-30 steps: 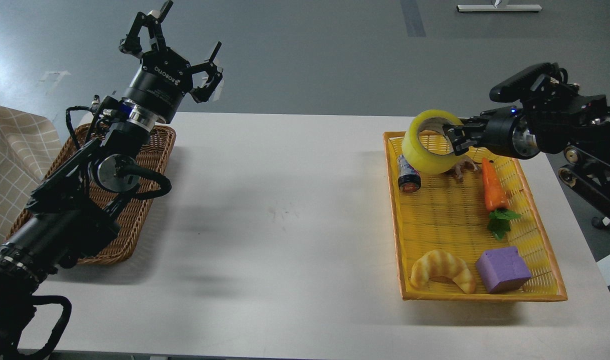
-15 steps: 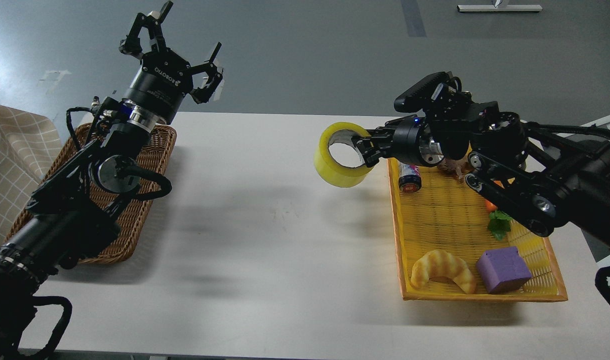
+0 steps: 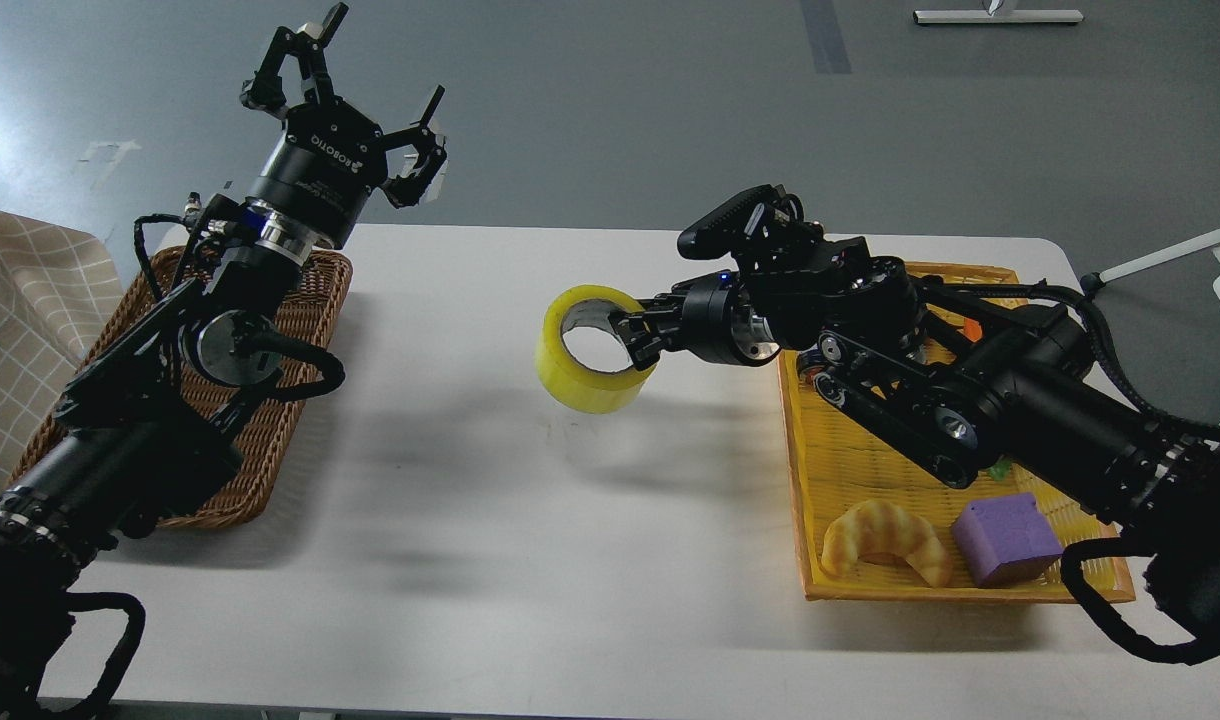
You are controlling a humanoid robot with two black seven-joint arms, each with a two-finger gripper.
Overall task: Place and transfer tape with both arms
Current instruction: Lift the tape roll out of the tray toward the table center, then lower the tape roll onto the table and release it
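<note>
The yellow tape roll (image 3: 582, 370) with a grey-white core hangs above the middle of the white table (image 3: 530, 560), its hole facing up and toward me. My right gripper (image 3: 638, 337) is shut on the tape's right wall, one finger inside the ring. The right arm reaches in from the right, over the yellow tray (image 3: 805, 480). My left gripper (image 3: 355, 85) is open and empty, raised high above the far end of the brown wicker basket (image 3: 270, 420) at the left.
The yellow tray holds a croissant (image 3: 882, 540) and a purple block (image 3: 1005, 538) at its near end; its other contents are mostly hidden behind the right arm. A checked cloth (image 3: 20, 330) lies at the far left edge.
My right gripper has carried the tape leftward out of the yellow tray to above the table's middle, and slightly lower. The left arm has not moved.
</note>
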